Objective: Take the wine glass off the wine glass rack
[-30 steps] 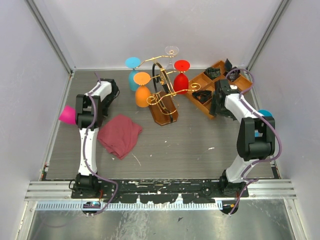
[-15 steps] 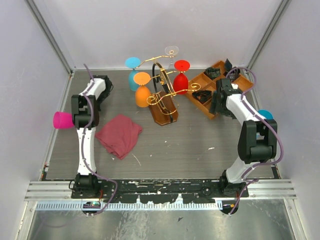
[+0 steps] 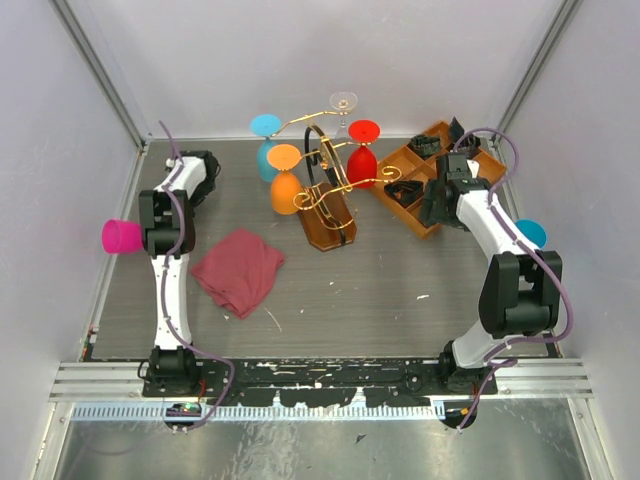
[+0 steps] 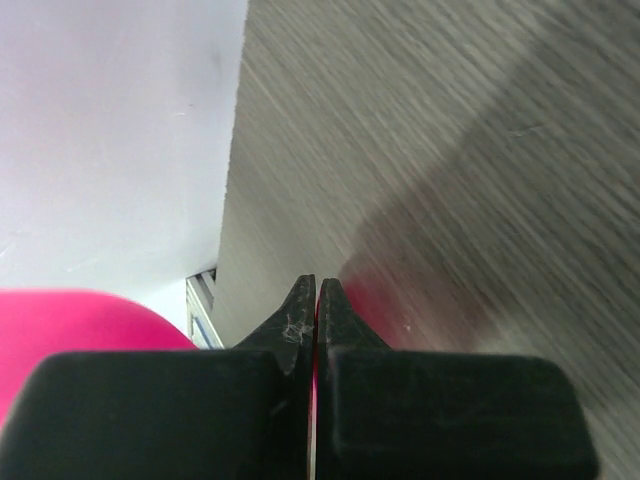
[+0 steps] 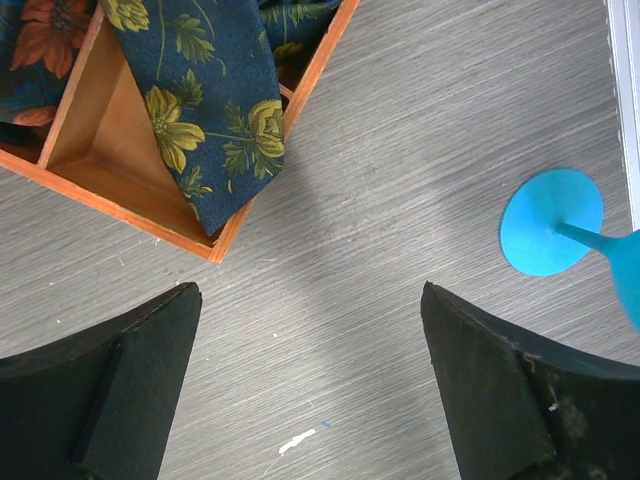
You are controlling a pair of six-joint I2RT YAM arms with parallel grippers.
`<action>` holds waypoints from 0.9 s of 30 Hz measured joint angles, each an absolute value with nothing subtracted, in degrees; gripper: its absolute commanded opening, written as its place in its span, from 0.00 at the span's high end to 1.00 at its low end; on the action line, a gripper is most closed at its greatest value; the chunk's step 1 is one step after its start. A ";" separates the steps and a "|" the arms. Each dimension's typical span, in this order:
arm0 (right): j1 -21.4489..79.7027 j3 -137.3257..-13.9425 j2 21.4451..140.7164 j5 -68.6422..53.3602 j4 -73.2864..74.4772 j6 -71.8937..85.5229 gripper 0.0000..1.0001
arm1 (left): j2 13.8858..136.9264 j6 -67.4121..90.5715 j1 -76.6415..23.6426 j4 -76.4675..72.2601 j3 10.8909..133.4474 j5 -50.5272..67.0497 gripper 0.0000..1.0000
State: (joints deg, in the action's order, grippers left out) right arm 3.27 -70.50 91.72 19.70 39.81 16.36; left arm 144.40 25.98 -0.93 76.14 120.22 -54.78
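Left jaws: clamped on pink wine glass point(image 3: 122, 236)
Right jaws: spread wide, empty
Progress: glass clear of wine glass rack point(image 3: 325, 200); set-down left

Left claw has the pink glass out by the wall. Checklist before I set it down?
1. Grip: left claw shut on the pink glass: ok, a pink sliver is pinched between its fingers.
2. Clearance: glass away from the wine glass rack: ok.
3. Support: table under the glass: cannot tell; it hangs at the left edge by the wall.
4. Path: maroon cloth out of the way: ok, it lies right of the arm.
5. Other arm: right claw open, apart from the blue glass: ok.
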 measured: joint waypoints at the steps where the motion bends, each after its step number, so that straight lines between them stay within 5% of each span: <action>1: 3.27 -70.50 91.37 19.55 39.79 16.34 0.04 | 144.40 25.78 -0.95 75.29 119.81 -54.43 1.00; 19: 3.27 -70.50 89.69 17.74 39.40 16.32 0.06 | 143.98 24.16 -2.87 71.83 117.08 -56.64 1.00; 27: 4.08 -71.53 85.71 16.91 40.56 15.77 0.07 | 132.18 25.82 -2.92 70.81 113.03 -51.09 1.00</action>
State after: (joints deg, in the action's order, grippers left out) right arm 4.08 -71.53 85.71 16.91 40.56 15.77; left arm 132.18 25.82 -2.92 70.81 113.03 -51.09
